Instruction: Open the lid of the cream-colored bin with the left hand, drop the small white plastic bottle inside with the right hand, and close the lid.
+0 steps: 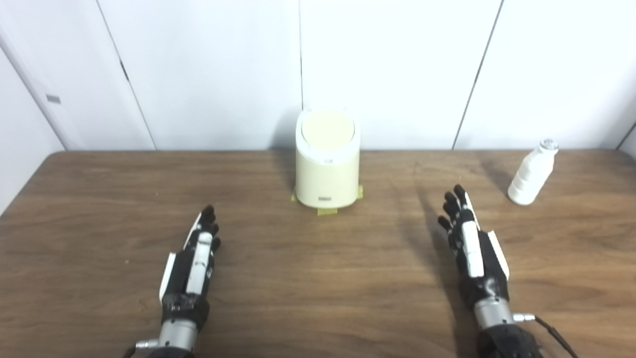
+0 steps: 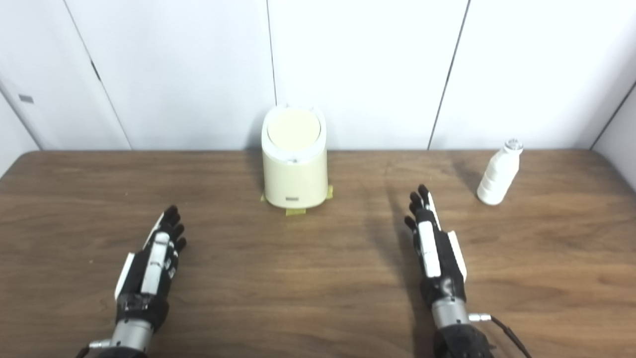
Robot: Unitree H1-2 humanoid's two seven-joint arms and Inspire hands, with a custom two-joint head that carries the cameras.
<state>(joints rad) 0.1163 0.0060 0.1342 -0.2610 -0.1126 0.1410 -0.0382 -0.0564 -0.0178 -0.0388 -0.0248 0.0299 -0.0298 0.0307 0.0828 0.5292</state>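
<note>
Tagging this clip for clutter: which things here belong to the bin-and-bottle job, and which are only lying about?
Job:
cream bin, its lid shut
white bottle, upright at far right
left hand, open
right hand, open

Not the job:
yellow tape at the bin's base
table

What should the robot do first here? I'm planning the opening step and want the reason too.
Probably reach the left hand forward to the bin and lift its lid. The lid looks shut, both hands hover open above the table holding nothing, and the bottle stands upright, untouched, beyond the right hand. It can't go in until the bin opens.
</note>
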